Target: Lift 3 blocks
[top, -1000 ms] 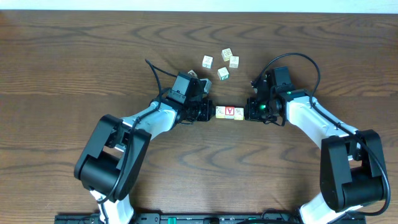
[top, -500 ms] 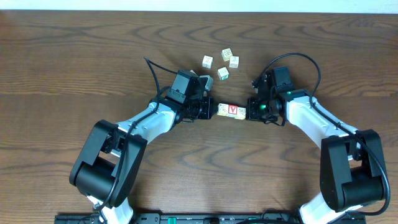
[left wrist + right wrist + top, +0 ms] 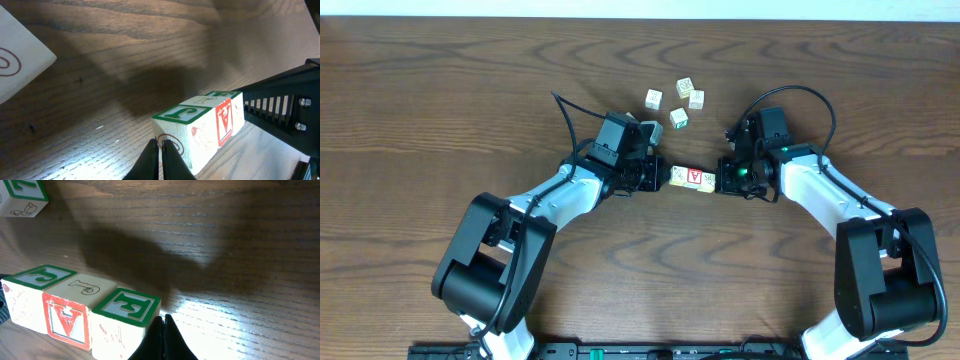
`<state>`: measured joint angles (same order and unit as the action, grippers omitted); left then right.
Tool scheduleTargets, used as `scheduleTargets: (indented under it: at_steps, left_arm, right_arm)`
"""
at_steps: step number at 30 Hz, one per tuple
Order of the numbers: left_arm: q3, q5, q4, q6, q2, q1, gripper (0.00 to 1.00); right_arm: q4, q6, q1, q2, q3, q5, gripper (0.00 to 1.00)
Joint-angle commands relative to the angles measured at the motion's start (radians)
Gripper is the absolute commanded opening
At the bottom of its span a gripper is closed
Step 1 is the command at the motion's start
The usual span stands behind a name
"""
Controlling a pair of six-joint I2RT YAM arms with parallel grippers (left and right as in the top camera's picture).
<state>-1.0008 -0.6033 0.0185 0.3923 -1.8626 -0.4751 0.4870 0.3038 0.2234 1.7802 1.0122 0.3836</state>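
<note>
The three blocks are being squeezed end to end into one short row at mid-table, between the left gripper and the right gripper. Both grippers are being used fully closed, fingertips together, as pushers against the row's end faces and not as clamps around any block. Judging by the offset shadow in the wrist views, the row is probably being carried just off the wood, though this is uncertain.

The red block is being held in the middle by end pressure alone. If the arms are drawn apart or out of line, the row is likely to buckle and drop, and on such narrow tips it could also roll.

The long axis is being aligned with the line between the grippers, with the left end angled slightly toward the loose cubes.
</note>
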Motion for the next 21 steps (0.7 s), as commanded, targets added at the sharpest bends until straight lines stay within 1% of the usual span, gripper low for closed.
scheduleTargets:
  at_steps: [1,21]
  left_arm:
    - [-0.040,-0.163,0.027,-0.014,0.019,-0.075,0.07]
    - [-0.041,-0.164,0.027,-0.013,0.019,-0.075,0.07]
  right_arm:
    - [-0.018,-0.001,0.085,-0.008,0.041,0.329,0.01]
    - [0.022,-0.010,0.085,-0.013,0.087,0.328,0.01]
